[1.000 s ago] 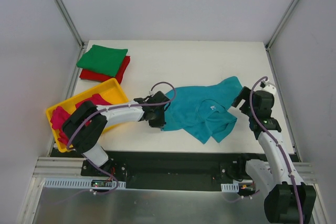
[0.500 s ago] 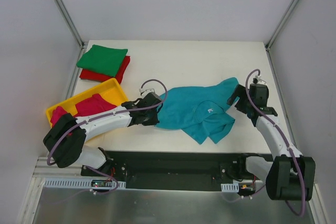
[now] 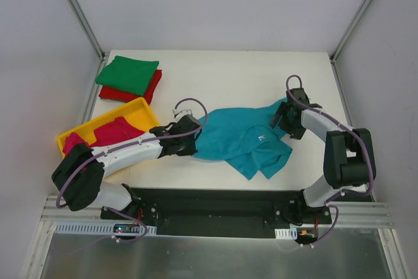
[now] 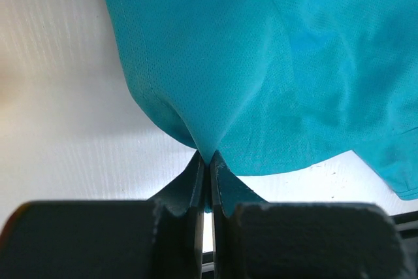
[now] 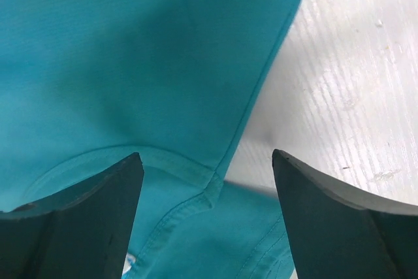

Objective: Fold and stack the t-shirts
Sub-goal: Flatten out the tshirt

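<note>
Pinch on the left side: your left gripper is clamped tight on the teal-blue t-shirt. The cloth is drawn up into a small peak that disappears between the two closed fingers. From above, that grip sits on the shirt's left edge, with the left arm stretched low across the table from the tray side.

Over to your right gripper: the jaws stand wide apart and hold nothing. They straddle a stitched seam of the same shirt, with teal cloth under the left finger and bare white tabletop under the right one. In the top view this gripper sits at the shirt's far right corner.

The shirt itself lies rumpled, not folded, in the middle of the table towards the right. A loose flap is bunched at its near edge, and a small white label shows near the centre.

At the far left corner, the green t-shirt lies folded on top of the red t-shirt. Just nearer you, the yellow tray holds the magenta-pink t-shirts in a heap.
</note>
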